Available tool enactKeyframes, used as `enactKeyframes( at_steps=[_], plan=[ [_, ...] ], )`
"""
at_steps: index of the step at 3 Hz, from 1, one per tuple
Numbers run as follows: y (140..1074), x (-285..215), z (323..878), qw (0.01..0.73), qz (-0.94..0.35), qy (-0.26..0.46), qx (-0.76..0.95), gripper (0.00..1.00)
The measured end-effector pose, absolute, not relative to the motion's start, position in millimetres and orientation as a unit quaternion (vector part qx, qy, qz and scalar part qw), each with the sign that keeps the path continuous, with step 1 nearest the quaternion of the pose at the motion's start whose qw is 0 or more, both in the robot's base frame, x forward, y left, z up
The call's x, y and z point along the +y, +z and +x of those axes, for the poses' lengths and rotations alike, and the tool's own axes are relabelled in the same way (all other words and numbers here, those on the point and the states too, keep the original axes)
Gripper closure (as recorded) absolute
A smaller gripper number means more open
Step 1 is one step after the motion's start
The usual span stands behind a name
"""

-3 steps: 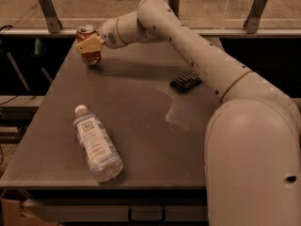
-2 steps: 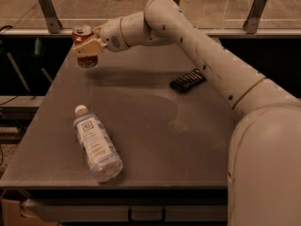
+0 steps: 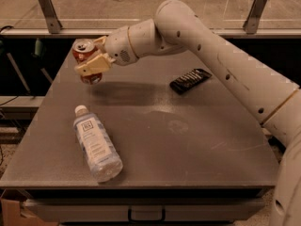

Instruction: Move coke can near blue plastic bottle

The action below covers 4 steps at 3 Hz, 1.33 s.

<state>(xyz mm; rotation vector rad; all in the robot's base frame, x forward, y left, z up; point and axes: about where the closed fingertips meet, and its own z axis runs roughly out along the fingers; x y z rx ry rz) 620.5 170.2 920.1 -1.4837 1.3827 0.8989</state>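
My tool (image 3: 92,56) pinches the coke can (image 3: 82,48), apparently held clear of the tabletop (image 3: 188,145) near its left edge. The blue plastic bottle (image 3: 96,145) lies on its side toward the front-left corner.

You have one flat grey table (image 3: 188,145). Two items lie on it:
- A clear plastic water bottle (image 3: 96,145) with a white cap and pale blue label lies on its side at the front left.
- A flat black snack packet (image 3: 190,80) lies far right of centre, well apart from the bottle.

The gripper (image 3: 90,58), clamped on the red coke can (image 3: 82,47), hangs above the far-left area.
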Motion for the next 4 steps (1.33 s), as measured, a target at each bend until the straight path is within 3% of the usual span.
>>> enactKeyframes(
  at_steps=[1,2,4],
  plan=[
    [901.6,151.1,596.9,0.424,-0.615,0.352,0.564,1.00],
    [884.1,136.2,577.9,0.399,-0.625,0.349,0.573,0.85],
    [874.8,121.6,562.1,0.377,-0.636,0.345,0.578,0.38]
  ],
)
